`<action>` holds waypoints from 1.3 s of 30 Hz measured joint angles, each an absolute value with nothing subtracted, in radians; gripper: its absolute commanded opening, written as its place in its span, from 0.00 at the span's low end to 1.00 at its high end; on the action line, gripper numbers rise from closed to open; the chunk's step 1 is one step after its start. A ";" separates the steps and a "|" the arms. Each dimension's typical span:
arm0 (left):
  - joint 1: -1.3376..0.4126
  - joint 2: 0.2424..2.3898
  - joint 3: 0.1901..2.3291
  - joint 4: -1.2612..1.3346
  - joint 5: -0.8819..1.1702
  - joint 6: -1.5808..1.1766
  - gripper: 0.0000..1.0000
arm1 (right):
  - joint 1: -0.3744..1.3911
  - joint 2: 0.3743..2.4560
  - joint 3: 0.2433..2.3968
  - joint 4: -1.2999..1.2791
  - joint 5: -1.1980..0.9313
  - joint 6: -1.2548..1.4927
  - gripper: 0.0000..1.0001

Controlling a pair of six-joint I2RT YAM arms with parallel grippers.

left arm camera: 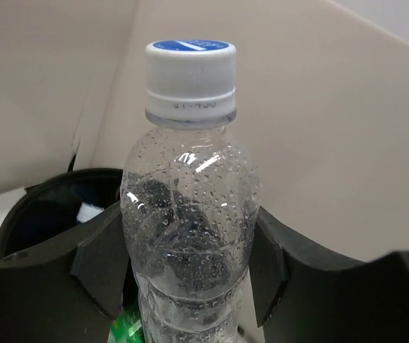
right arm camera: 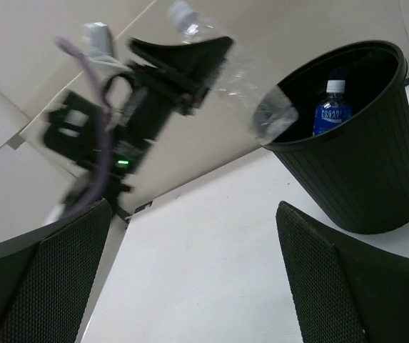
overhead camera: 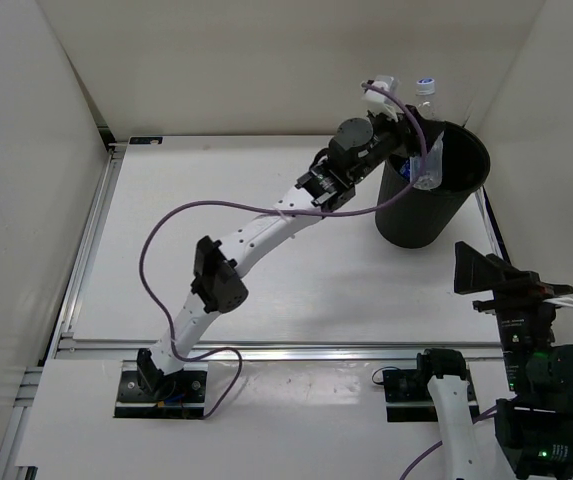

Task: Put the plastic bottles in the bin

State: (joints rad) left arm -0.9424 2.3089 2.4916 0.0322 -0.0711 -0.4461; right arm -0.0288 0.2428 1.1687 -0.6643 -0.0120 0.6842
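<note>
My left gripper is shut on a clear bottle with a white cap and holds it upright over the black bin. In the left wrist view the bottle stands between the two black fingers. The bin's inside shows behind, with a white cap and a bit of green below. In the right wrist view a blue-labelled bottle stands inside the bin, and the held bottle is blurred. My right gripper is open and empty, high over the table.
White walls close in the table at the back and both sides. The bin stands at the back right corner. The left arm and its purple cable stretch across the middle of the table. My right gripper is near the right edge.
</note>
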 measured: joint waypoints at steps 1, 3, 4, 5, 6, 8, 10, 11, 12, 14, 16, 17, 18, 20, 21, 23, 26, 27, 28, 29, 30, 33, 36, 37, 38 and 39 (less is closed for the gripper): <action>-0.937 2.368 2.531 0.078 -0.081 -0.445 0.24 | -0.029 0.244 1.173 -0.664 -0.012 0.679 1.00; -0.927 2.473 2.582 0.173 -0.099 -0.450 0.24 | -0.029 0.247 1.193 -0.667 -0.014 0.667 1.00; -0.920 2.494 2.550 0.210 -0.111 -0.457 0.24 | -0.029 0.253 1.209 -0.672 -0.019 0.658 1.00; -0.912 2.508 2.521 0.226 -0.123 -0.468 0.24 | -0.029 0.258 1.226 -0.672 -0.023 0.649 1.00; -0.902 2.533 2.511 0.236 -0.133 -0.480 0.24 | -0.029 0.265 1.245 -0.672 -0.030 0.640 1.00; -0.879 2.586 2.535 0.293 -0.157 -0.503 0.26 | -0.029 0.276 1.271 -0.672 -0.041 0.622 1.00; -0.854 2.597 2.533 0.324 -0.173 -0.533 0.26 | -0.029 0.285 1.290 -0.676 -0.052 0.606 1.00; -0.843 2.597 2.532 0.334 -0.175 -0.543 0.32 | -0.029 0.288 1.296 -0.678 -0.053 0.598 1.00; -0.832 2.597 2.534 0.351 -0.181 -0.554 0.39 | -0.029 0.290 1.299 -0.678 -0.054 0.593 1.00; -0.818 2.592 2.535 0.381 -0.183 -0.567 0.85 | -0.027 0.293 1.300 -0.680 -0.053 0.588 1.00; -0.815 2.588 2.535 0.389 -0.180 -0.570 1.00 | -0.026 0.295 1.300 -0.682 -0.053 0.585 1.00; -0.815 2.586 2.535 0.384 -0.173 -0.573 1.00 | -0.025 0.297 1.299 -0.682 -0.053 0.585 1.00; -0.817 2.580 2.530 0.374 -0.163 -0.575 1.00 | -0.025 0.297 1.295 -0.682 -0.053 0.588 1.00; -0.820 2.559 2.510 0.351 -0.136 -0.572 1.00 | -0.025 0.299 1.288 -0.683 -0.054 0.597 1.00; -0.822 2.545 2.498 0.336 -0.121 -0.568 1.00 | -0.025 0.300 1.282 -0.683 -0.053 0.601 1.00; -0.825 2.511 2.479 0.296 -0.090 -0.558 1.00 | -0.025 0.308 1.269 -0.689 -0.046 0.616 1.00; -0.828 2.413 2.430 0.210 -0.038 -0.531 1.00 | -0.025 0.350 1.276 -0.729 -0.004 0.627 1.00; -0.828 2.364 2.403 0.176 -0.021 -0.517 1.00 | -0.025 0.378 1.291 -0.755 0.010 0.628 1.00; -0.828 2.286 2.339 0.126 -0.002 -0.495 1.00 | -0.025 0.418 1.322 -0.794 0.025 0.628 1.00; -0.828 2.212 2.286 0.085 0.004 -0.479 1.00 | -0.025 0.471 1.364 -0.839 0.036 0.628 1.00; -0.829 2.105 2.175 0.057 -0.001 -0.459 1.00 | -0.025 0.525 1.410 -0.875 0.045 0.627 1.00; -0.834 1.699 1.777 -0.016 -0.084 -0.419 1.00 | -0.025 0.685 1.497 -0.921 0.029 0.607 1.00; -0.840 1.340 1.474 -0.088 -0.221 -0.400 1.00 | -0.025 0.776 1.480 -0.948 -0.045 0.585 1.00; -0.840 1.220 1.379 -0.107 -0.282 -0.396 1.00 | -0.024 0.791 1.456 -0.945 -0.086 0.578 1.00; -0.839 1.104 1.285 -0.173 -0.356 -0.401 1.00 | -0.024 0.801 1.424 -0.938 -0.128 0.571 1.00; -0.839 1.061 1.250 -0.213 -0.390 -0.404 1.00 | -0.024 0.804 1.386 -0.932 -0.166 0.567 1.00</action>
State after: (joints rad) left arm -0.8387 1.0607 1.2499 -0.2127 -0.3901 -0.4042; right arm -0.0238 0.8036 1.3857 -0.9318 -0.1658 0.5671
